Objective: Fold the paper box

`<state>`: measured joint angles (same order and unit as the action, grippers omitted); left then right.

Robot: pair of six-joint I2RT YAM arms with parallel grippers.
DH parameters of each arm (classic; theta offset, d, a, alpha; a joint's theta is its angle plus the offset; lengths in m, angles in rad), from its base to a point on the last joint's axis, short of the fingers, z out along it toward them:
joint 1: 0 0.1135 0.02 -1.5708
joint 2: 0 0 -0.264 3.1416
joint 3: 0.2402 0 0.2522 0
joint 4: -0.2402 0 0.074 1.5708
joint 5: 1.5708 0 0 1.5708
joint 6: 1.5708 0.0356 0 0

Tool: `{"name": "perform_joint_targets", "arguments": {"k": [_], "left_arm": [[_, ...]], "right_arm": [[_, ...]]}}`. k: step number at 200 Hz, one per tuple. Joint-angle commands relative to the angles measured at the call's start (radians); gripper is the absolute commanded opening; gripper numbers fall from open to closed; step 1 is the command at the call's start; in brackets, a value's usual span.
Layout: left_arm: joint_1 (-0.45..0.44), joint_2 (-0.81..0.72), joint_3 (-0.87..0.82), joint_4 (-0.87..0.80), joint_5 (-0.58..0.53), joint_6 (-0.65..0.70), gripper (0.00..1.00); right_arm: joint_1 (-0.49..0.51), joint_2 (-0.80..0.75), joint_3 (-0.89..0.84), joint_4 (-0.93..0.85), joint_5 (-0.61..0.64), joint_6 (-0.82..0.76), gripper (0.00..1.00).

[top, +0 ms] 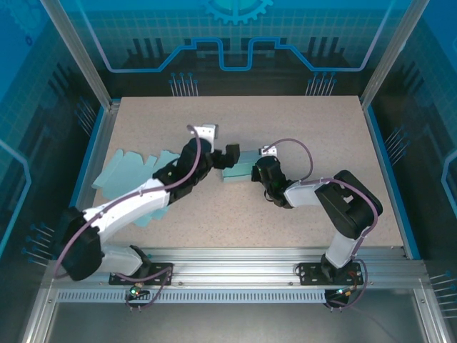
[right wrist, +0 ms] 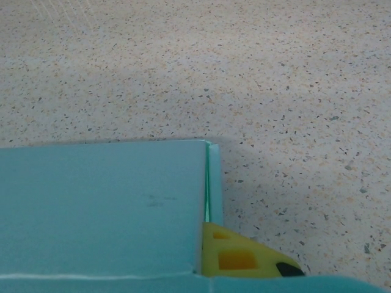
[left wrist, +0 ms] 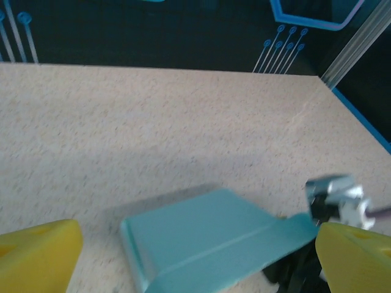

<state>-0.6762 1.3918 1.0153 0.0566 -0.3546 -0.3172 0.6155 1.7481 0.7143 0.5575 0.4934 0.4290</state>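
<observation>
Up close the right fingers (right wrist: pixel 238 259) clench the paper box (right wrist: pixel 98 207), the left fingers (left wrist: pixel 36 253) stand released, and overhead the left arm overlaps flat blanks (top: pixel 132 171).

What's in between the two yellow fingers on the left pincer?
Nothing; the teal paper box lies beyond the open left pincer's yellow fingers. The left wrist view shows it.
</observation>
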Motion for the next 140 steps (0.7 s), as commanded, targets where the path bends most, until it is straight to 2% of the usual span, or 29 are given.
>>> {"name": "perform_joint_targets", "arguments": {"k": [1, 31, 55, 95, 140], "left_arm": [[0.013, 0.139, 0.116, -0.139, 0.150, 0.052, 0.97], [0.035, 0.284, 0.253, -0.147, 0.340, 0.027, 0.71], [0.052, 0.360, 0.295, -0.137, 0.415, -0.021, 0.59], [0.075, 0.455, 0.273, -0.089, 0.490, -0.108, 0.45], [0.103, 0.518, 0.204, 0.020, 0.524, -0.191, 0.39]], "right_arm": [[0.023, 0.025, -0.019, -0.140, -0.038, -0.006, 0.07], [0.025, 0.021, -0.020, -0.150, -0.030, -0.015, 0.08], [0.026, 0.024, -0.014, -0.161, -0.028, -0.017, 0.10], [0.042, 0.012, -0.013, -0.192, 0.000, -0.023, 0.13], [0.064, -0.018, -0.005, -0.230, 0.024, -0.050, 0.19]]}}
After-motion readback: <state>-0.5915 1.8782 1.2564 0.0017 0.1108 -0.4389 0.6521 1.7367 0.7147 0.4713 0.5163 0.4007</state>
